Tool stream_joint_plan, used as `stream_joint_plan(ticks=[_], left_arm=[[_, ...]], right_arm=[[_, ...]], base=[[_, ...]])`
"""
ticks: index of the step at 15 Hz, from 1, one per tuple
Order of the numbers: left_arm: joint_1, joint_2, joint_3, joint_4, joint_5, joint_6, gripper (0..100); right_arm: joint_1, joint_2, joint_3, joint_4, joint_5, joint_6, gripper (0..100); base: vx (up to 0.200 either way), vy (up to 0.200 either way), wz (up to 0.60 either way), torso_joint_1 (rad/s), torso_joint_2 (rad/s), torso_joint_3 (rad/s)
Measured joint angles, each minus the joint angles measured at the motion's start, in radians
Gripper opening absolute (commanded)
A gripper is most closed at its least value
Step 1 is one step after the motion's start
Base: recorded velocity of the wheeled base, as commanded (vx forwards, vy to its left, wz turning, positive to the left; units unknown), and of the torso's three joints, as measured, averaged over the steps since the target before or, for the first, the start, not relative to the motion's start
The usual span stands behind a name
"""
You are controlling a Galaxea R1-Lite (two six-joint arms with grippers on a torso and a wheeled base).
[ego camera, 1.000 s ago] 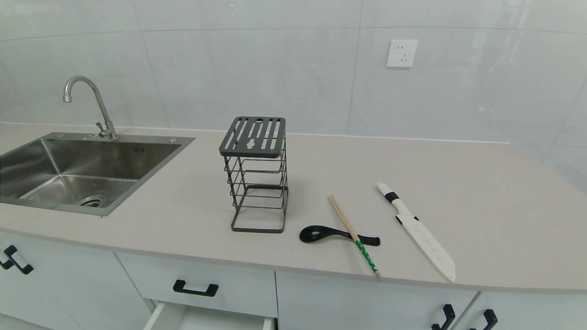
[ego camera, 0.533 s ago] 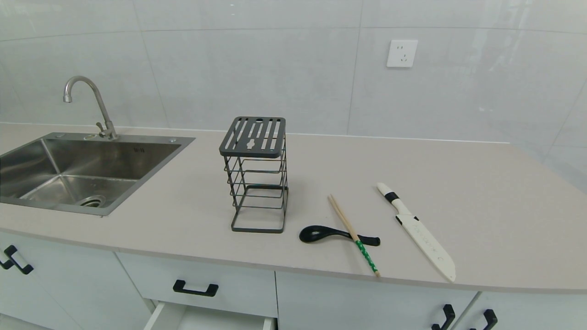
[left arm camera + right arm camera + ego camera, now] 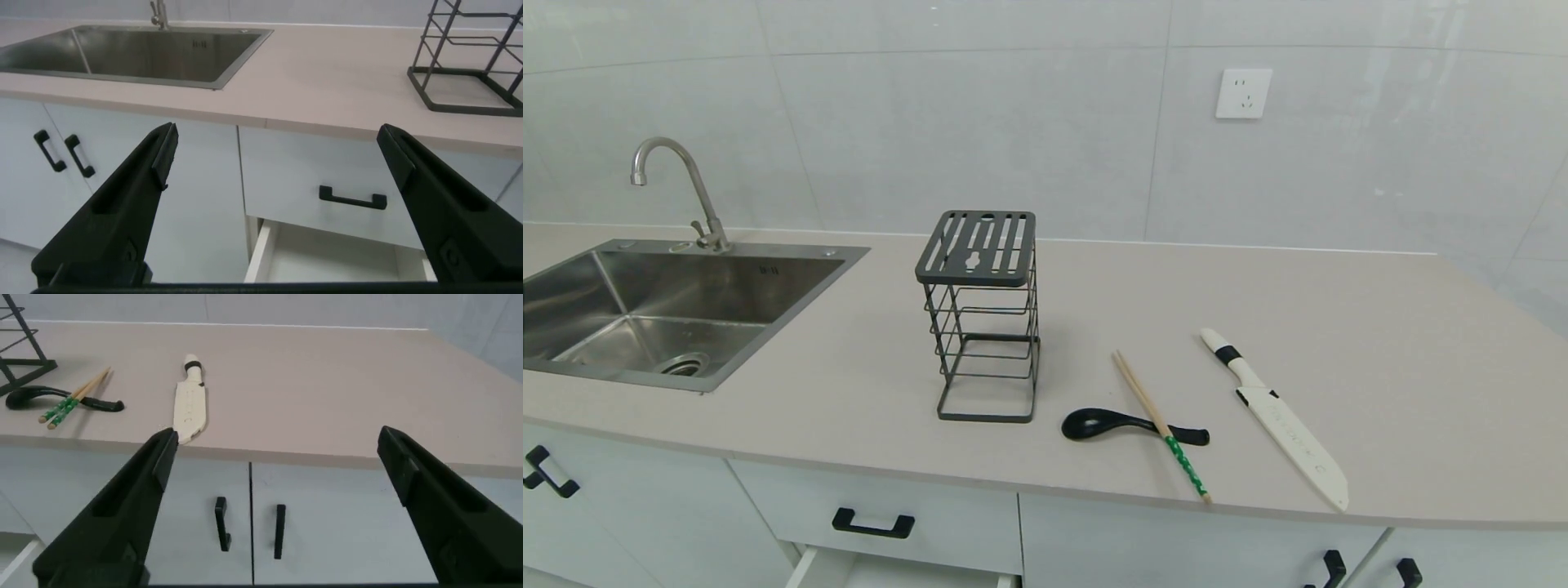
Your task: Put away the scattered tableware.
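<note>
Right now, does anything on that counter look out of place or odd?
The chopsticks lie crossed over the black spoon, the knife has its tip near the front edge of the counter, and a drawer below stands open.

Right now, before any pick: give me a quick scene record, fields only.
rack: upright on counter, right of sink
spoon: black, lying right of rack
chopsticks: pair, crossing over spoon handle
knife: white, flat, right of chopsticks, not touching
left pincer: open, above counter height, before the drawers
right pincer: open, above counter height, before cabinet doors
</note>
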State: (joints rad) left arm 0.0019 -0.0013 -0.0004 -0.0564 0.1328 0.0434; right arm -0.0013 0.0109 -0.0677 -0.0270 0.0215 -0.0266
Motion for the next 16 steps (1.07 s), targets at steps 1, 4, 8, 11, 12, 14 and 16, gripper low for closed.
stream_joint_plan(ticks=[1, 4, 8, 11, 12, 14, 16], left_arm=[[-0.002, 0.000, 0.000, 0.001, 0.001, 0.002, 100], [0.000, 0.000, 0.000, 0.000, 0.000, 0.003, 100], [0.000, 0.000, 0.000, 0.000, 0.000, 0.004, 100], [0.000, 0.000, 0.000, 0.000, 0.000, 0.004, 100], [0.000, 0.000, 0.000, 0.000, 0.000, 0.004, 100], [-0.001, 0.000, 0.000, 0.000, 0.000, 0.003, 100], [0.000, 0.000, 0.000, 0.000, 0.000, 0.003, 100]], right_arm=[[0.000, 0.017, -0.081, 0.000, 0.020, -0.002, 100], [0.031, 0.148, -0.326, 0.122, 0.218, -0.044, 100], [0.064, 0.369, -0.390, 0.205, 0.337, -0.071, 100], [0.124, 0.590, -0.454, 0.209, 0.323, -0.112, 100], [0.152, 0.685, -0.486, 0.209, 0.300, -0.129, 100], [0.227, 0.870, -0.547, 0.200, 0.239, -0.148, 100], [0.317, 1.075, -0.631, 0.180, 0.167, -0.155, 100]], base=[[0.000, 0.000, 0.00, 0.000, 0.00, 0.000], [0.000, 0.000, 0.00, 0.000, 0.00, 0.000], [0.000, 0.000, 0.00, 0.000, 0.00, 0.000], [0.000, 0.000, 0.00, 0.000, 0.00, 0.000], [0.000, 0.000, 0.00, 0.000, 0.00, 0.000], [0.000, 0.000, 0.00, 0.000, 0.00, 0.000], [0.000, 0.000, 0.00, 0.000, 0.00, 0.000]])
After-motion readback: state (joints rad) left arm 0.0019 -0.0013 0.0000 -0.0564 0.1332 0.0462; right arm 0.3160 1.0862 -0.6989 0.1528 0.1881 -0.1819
